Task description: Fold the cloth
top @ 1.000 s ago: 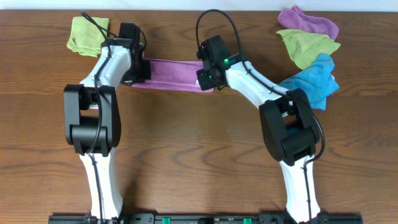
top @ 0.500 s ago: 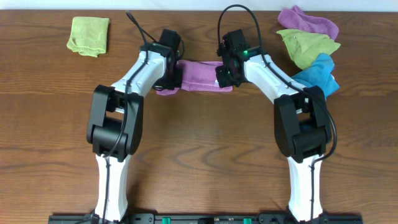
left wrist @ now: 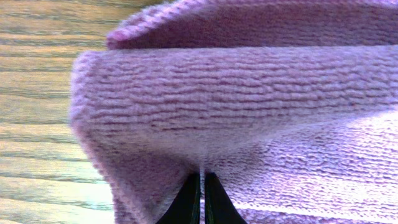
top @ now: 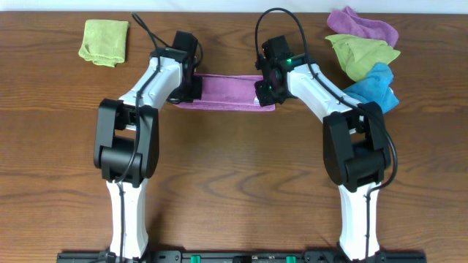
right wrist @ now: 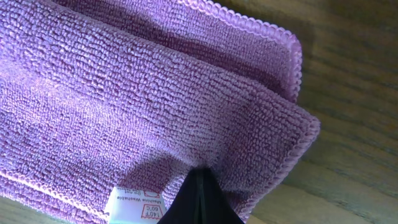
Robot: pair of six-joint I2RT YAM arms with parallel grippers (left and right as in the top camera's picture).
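I saw the cloth [top: 228, 93] stretched left to right across the far middle of the table [top: 234, 183]. The left gripper [left wrist: 200, 196] was clamped on its left end and the right gripper [right wrist: 199, 193] on its right end. A lone cloth [top: 104, 41] lay at the far left, well apart. At the far right, three other cloths [top: 362, 55] were heaped, overlapping one another.

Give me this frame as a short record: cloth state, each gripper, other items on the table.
cloth: mauve-purple microfibre towel, folded into a long strip, stretched between the grippers
left gripper: shut on one end of the strip
right gripper: shut on the other end, beside the white care label
other items: lime-green cloth alone at one far corner; violet cloth, second lime-green cloth and blue cloth heaped at the other
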